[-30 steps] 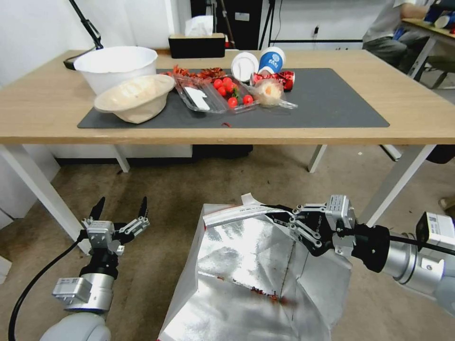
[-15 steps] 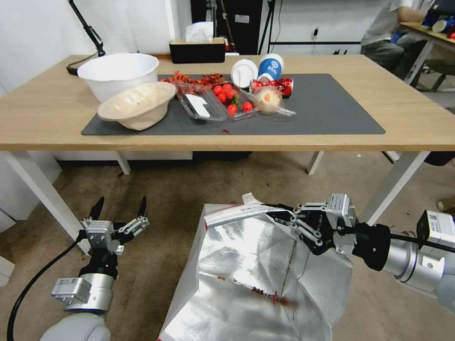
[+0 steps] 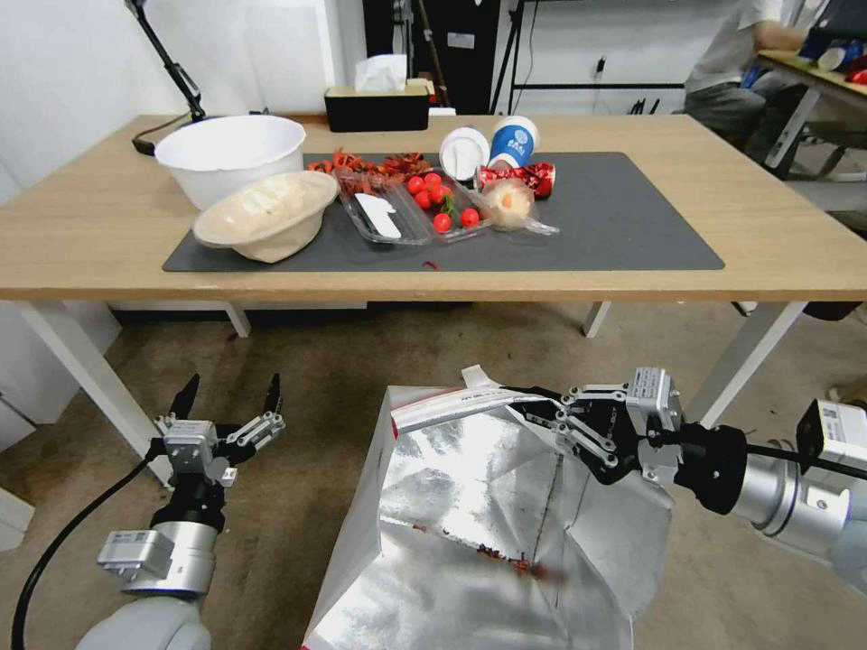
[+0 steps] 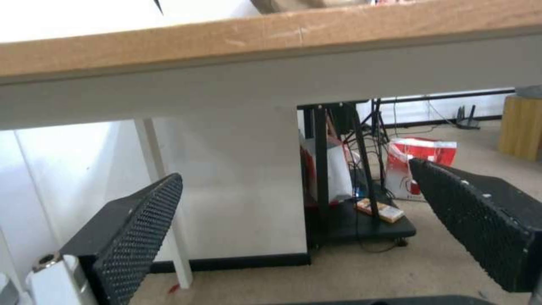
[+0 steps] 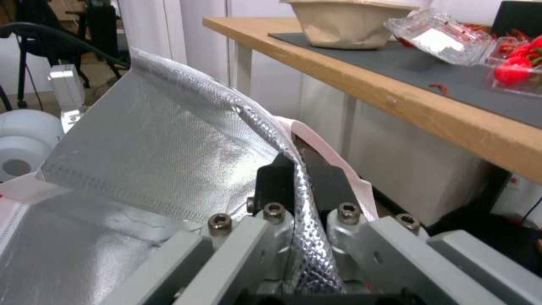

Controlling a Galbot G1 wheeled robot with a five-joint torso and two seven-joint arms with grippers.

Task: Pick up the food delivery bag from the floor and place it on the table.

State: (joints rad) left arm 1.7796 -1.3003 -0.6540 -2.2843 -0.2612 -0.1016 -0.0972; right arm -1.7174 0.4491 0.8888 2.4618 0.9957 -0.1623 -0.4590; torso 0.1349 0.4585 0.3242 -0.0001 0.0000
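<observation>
Pinching bag rim [image 3: 452, 408], right hand [image 3: 528, 411] closed

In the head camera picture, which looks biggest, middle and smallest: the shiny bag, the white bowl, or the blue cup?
As they look in the head view:
1. The food delivery bag, held at its rim by the right gripper. It is also nearest the camera, which makes it look larger.
2. The white bowl.
3. The blue cup.

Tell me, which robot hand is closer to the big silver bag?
Right. The right gripper is clamped on the food delivery bag top edge; the left gripper hangs open off to its side.
</observation>
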